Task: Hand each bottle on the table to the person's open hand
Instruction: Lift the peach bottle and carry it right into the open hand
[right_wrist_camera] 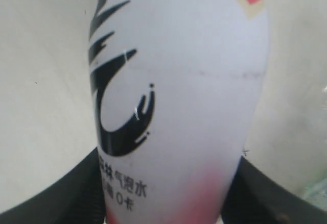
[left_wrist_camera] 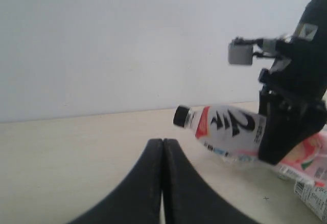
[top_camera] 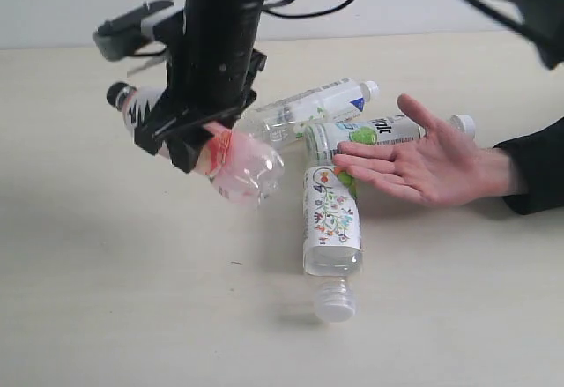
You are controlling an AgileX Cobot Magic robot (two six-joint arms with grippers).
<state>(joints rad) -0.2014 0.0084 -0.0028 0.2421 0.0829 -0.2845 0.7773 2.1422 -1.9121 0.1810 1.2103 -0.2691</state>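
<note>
The pink bottle with its black cap is held at a slant over the table, cap toward the far left. My right gripper is shut on its middle. In the right wrist view its white label fills the gap between the right gripper's fingers. The person's open hand rests palm up at the right. Beside it lie the floral-label bottle, the green-dot-label bottle and the slim white-label bottle. My left gripper is shut on nothing, high over the table, facing the pink bottle.
The black-sleeved forearm comes in from the right edge. The right arm reaches across from the top and hides part of the lying bottles. A pale wall stands behind the table.
</note>
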